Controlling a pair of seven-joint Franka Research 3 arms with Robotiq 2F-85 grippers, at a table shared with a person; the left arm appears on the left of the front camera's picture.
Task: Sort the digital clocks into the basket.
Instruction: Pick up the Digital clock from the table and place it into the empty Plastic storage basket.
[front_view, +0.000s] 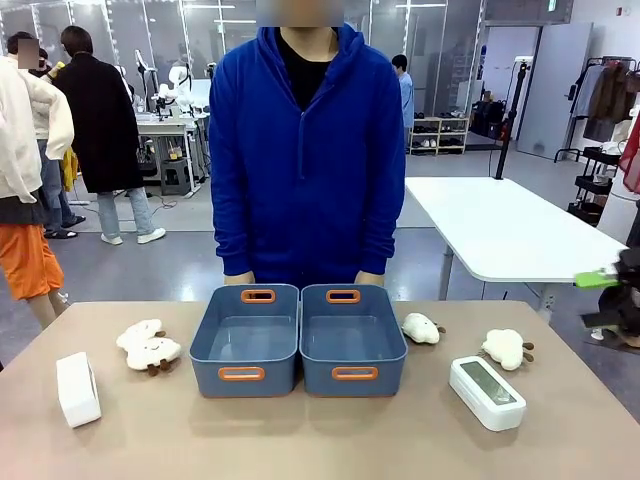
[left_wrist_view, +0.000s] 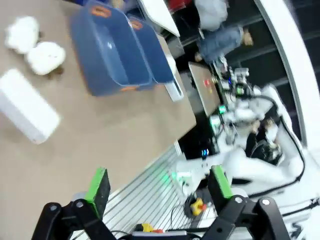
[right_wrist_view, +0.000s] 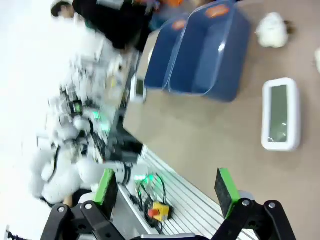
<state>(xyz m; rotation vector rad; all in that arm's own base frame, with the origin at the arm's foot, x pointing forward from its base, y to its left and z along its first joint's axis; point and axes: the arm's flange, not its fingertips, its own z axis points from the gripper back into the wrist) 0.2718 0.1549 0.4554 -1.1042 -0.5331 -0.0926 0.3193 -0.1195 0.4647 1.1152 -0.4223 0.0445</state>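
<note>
Front view has 2 digital clocks on the table (front_view: 320, 440), well apart, 1 on each side of 2 twin baskets that stand touching in the middle: the left basket (front_view: 210, 375) and the right basket (front_view: 385, 378). Neither clock is in a basket yet. The left clock (front_view: 78, 389) turns plain white casing to the camera; the right clock (front_view: 487, 392) lies flat, screen up. 4 cream plush toys lie around: 2 together (front_view: 150, 346) near the left basket, 1 (front_view: 421, 328) just beside the right basket, 1 (front_view: 506, 348) near the right clock.

Each clock looks like a light, stiff plastic slab, smooth and probably slippery, with a screen best kept off the pads. Pinching across the short width at mid-length seems safest.

The left gripper (left_wrist_view: 159, 184) and right gripper (right_wrist_view: 166, 186) both stand fully spread, holding nothing.
</note>
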